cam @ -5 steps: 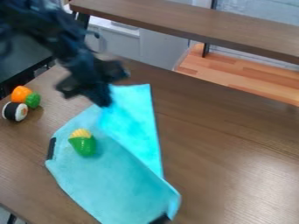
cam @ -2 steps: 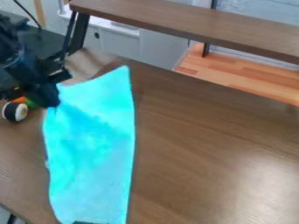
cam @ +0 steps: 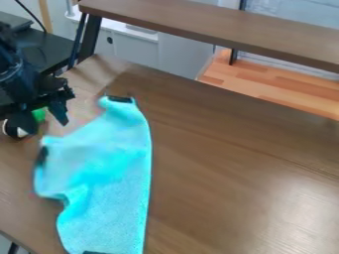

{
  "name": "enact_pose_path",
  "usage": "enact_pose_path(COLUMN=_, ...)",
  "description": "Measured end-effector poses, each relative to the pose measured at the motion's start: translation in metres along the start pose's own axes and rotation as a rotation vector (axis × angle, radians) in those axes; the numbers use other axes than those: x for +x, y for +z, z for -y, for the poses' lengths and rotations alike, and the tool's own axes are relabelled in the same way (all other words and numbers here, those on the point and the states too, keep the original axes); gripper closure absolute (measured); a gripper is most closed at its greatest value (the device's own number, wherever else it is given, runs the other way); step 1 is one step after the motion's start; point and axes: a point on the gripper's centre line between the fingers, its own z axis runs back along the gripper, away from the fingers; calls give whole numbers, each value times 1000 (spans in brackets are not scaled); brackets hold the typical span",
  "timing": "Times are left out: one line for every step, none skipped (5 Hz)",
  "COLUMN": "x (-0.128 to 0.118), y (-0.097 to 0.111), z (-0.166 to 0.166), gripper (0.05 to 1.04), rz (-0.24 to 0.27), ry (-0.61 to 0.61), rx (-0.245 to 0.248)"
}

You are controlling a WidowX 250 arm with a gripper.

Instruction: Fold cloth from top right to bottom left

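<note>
The black gripper (cam: 46, 127) hangs at the left of the table, its two fingers spread with nothing between them. Just right of and below it, apart from the fingertips, lies the cyan cloth (cam: 109, 183). The cloth is rumpled and runs from the left middle of the view down to the bottom edge. Dark patches mark its top end, its left edge and its bottom end. Its left side is bunched, with a notch low on that side.
Behind the gripper, partly covered by it, are a toy sushi roll (cam: 13, 130) and a green toy piece (cam: 39, 115). A raised wooden shelf (cam: 218, 29) spans the back, its dark leg standing at the table's rear left.
The gripper has moved left and let go of the cloth. The cloth's right part has swung over leftward, covering the spot with the toy corn, and its raised edge has dropped.
</note>
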Motion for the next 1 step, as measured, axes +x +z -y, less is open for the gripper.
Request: enact_pose_path(x=12, y=11, z=4, gripper=83, rz=33, ry=-61, rx=24)
